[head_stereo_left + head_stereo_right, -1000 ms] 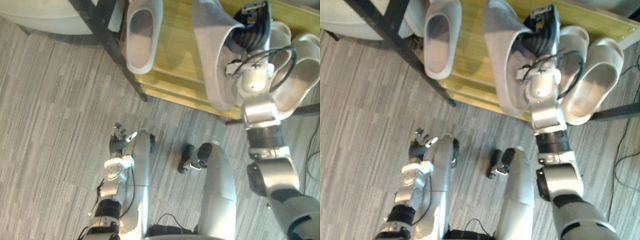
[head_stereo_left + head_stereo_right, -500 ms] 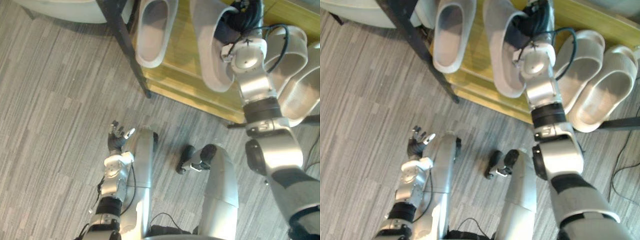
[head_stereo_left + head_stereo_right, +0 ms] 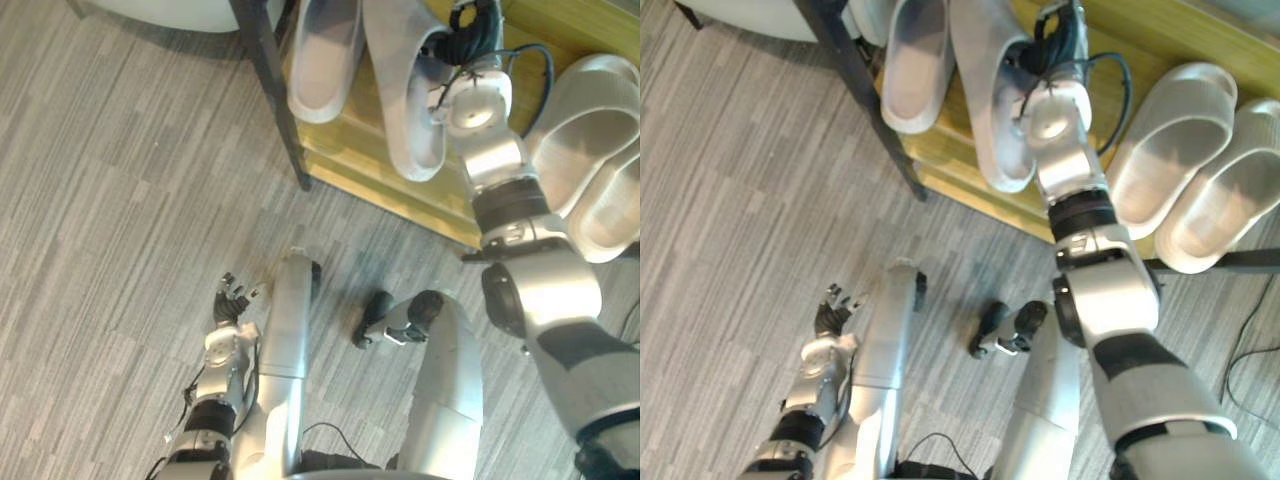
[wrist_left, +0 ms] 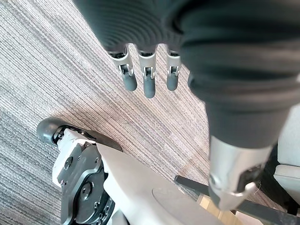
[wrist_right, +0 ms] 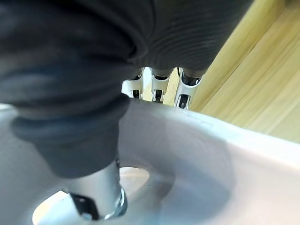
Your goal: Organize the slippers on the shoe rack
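Note:
A grey slipper lies on the wooden shoe rack, close beside another grey slipper on its left. My right hand straddles the first slipper's rim. Its fingers run straight down outside the rim, their tips hidden. The thumb sits inside the slipper. Two beige slippers lie side by side on the rack's right part. My left hand hangs open low over the carpet, fingers straight and holding nothing.
A black metal leg slants down past the rack's left end. A pale rounded seat sits at the far left behind it. Grey striped carpet covers the floor before the rack.
The view has shifted slightly. The right arm has brought the grey slipper down beside the other grey one, and its fingers have straightened. The left hand stays idle.

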